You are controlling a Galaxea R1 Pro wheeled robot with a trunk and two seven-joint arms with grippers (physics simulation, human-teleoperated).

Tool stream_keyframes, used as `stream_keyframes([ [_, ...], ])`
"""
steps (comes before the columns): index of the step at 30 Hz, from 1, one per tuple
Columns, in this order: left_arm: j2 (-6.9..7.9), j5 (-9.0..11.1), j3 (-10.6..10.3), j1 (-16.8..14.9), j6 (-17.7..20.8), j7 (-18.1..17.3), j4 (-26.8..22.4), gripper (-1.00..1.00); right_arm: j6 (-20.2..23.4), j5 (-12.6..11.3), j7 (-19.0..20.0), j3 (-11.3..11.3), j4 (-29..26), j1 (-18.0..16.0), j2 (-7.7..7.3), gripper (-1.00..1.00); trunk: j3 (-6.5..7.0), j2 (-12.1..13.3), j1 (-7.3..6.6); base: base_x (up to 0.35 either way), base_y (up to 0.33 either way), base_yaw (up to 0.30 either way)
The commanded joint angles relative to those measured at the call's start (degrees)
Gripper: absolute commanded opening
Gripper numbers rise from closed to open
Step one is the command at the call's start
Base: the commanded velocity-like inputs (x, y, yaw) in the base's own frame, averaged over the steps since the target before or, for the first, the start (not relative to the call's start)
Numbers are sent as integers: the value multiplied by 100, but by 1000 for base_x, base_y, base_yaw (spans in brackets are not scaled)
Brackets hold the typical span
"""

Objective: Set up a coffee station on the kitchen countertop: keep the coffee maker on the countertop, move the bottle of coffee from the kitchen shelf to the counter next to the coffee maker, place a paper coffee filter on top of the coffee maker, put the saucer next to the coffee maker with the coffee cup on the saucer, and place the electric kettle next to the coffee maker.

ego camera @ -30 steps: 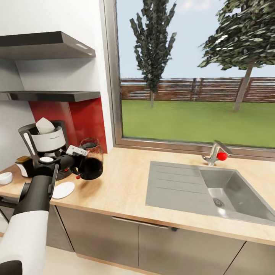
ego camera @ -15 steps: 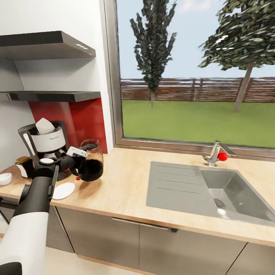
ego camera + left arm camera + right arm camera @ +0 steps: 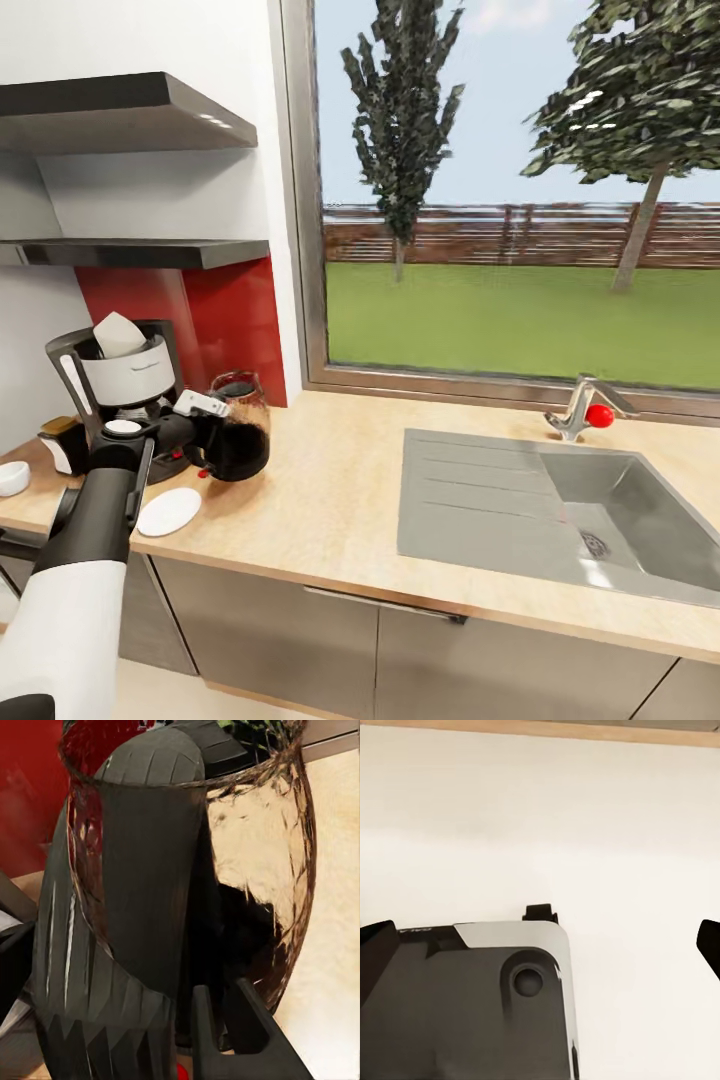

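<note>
Countertop (image 3: 330,480): we see the long beige slab running under the window, with a steel sink (image 3: 560,515) set in toward the right.
Kitchen shelf (image 3: 130,250): a dark board on the wall above the coffee maker.
Coffee maker (image 3: 125,385): we find it upright at the counter's left end, a white paper filter (image 3: 118,335) sitting on its top.
Electric kettle (image 3: 240,430): on the counter just right of the coffee maker; in the left wrist view (image 3: 187,892) it looms close.
Left gripper (image 3: 205,435): we see its fingers clenched on the kettle's black handle.
Saucer (image 3: 168,511): bare, near the counter's front edge.
Bottle of coffee (image 3: 62,442): left of the machine.
Coffee cup (image 3: 13,478): far left.
Right gripper (image 3: 540,945): we see dark fingertips set wide apart, nothing between them.
</note>
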Motion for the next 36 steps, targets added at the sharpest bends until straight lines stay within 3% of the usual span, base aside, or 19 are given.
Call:
stream_keyframes([
  [1,0,-27,11,32,-30,-51,-8,-100,-1,-57,20,46,4,-1,-2,100,-8,-11,3,4,3,0],
  [7,-25,-15,18,132,-348,53,53,-100,0,-51,20,47,2,0,-2,100,-8,-11,3,1,0,0],
  [24,-23,-1,30,147,-380,97,70,-100,0,-52,20,47,1,1,-2,100,-8,-11,3,94,74,0],
  [32,-31,13,187,147,-388,97,303,-100,0,-53,20,47,1,0,-2,100,-8,-11,3,6,5,0],
  [36,-33,179,192,147,-401,99,479,-100,0,-52,15,47,3,0,-2,100,-8,-11,3,0,0,0],
])
